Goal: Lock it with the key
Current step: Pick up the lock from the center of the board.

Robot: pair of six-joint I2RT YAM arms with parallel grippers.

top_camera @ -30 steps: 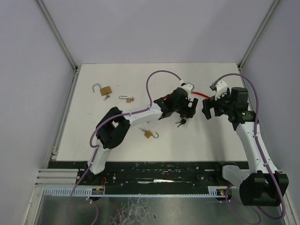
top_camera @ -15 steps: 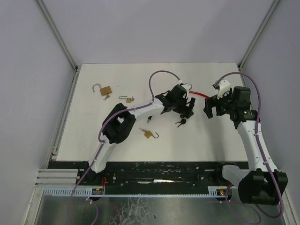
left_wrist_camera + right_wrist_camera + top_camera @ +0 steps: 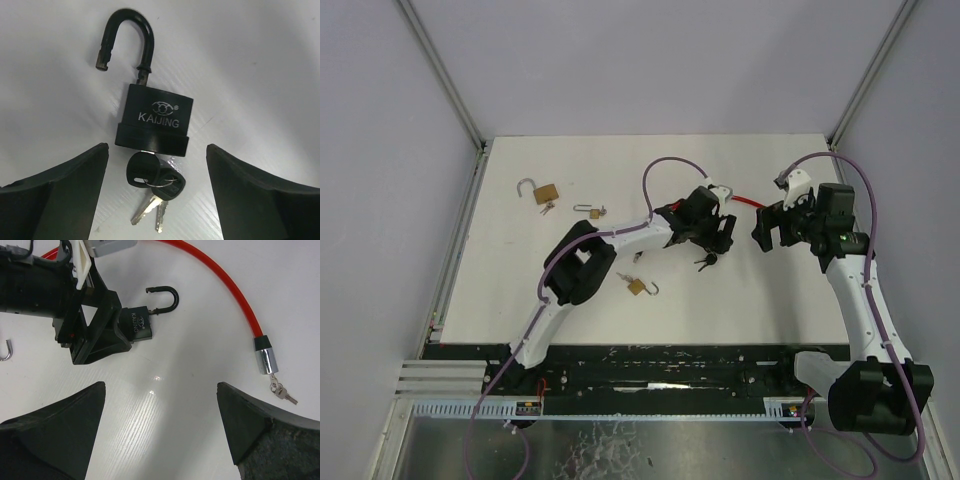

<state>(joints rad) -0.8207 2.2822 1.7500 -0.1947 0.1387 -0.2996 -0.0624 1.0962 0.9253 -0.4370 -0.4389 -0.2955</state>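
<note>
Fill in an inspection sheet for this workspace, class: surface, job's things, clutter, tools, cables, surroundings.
Surface: white table, no spills seen.
Job's things: black padlock lying flat, shackle open; key in its keyhole, spare keys on the ring.
Clutter: far brass padlock, small brass padlock, near brass padlock, red cable lock with its own keys.
Tools: left tool open, straddling the black padlock without touching it; right tool open, empty.
Cables: purple cable loops over the left arm, second cable over the right.
Surroundings: pale walls; metal rails at the sides, black beam and ribbed rail at the front edge.
</note>
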